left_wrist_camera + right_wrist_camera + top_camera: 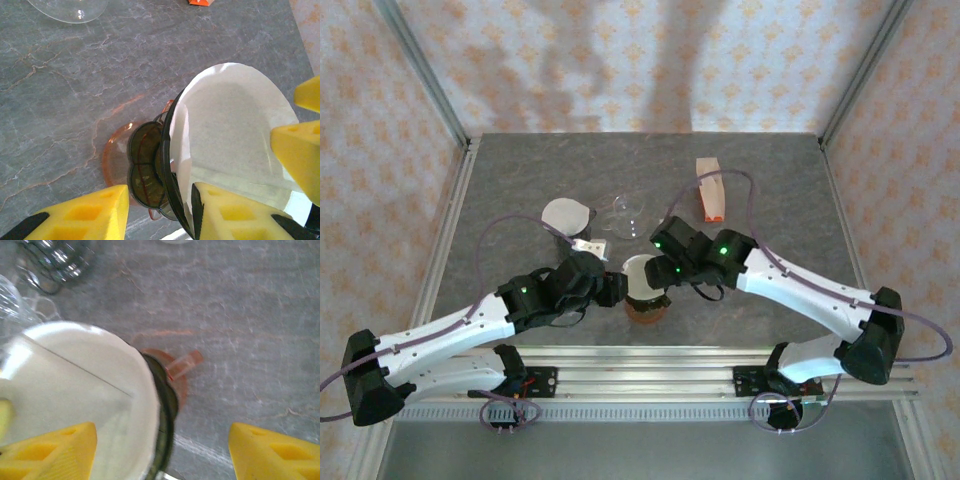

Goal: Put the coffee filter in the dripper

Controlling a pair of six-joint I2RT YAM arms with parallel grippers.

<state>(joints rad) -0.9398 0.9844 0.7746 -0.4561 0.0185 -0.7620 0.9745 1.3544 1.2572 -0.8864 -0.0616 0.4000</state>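
Grey, stone-patterned table (520,170), top view: two arms meet at the centre over one dripper (646,298), which stands on one orange base (647,313). One coffee filter (640,276) shows white in the dripper's mouth. The left gripper (612,288) is at the dripper's left side, the right gripper (667,272) at its right. Farther back lie one white round piece (566,215), one clear glass vessel (625,212) and one orange-and-pale block (711,188), all apart from the dripper.

Left wrist view: two yellow fingers (75,217) straddle the dripper's dark rim, one outside clear of the wall, one inside against the paper. The jaws are part open around that wall. The filter stands inside the rim and rises above it. Two more yellow fingers, the right gripper's, show at the right edge, by the filter's far side.

Right wrist view: two yellow fingers (50,452) stand wide apart, holding nothing. One hangs over the filter; the other is clear of the dripper, over bare table. One fold line crosses the paper. Whether the filter is fully seated cannot be told.
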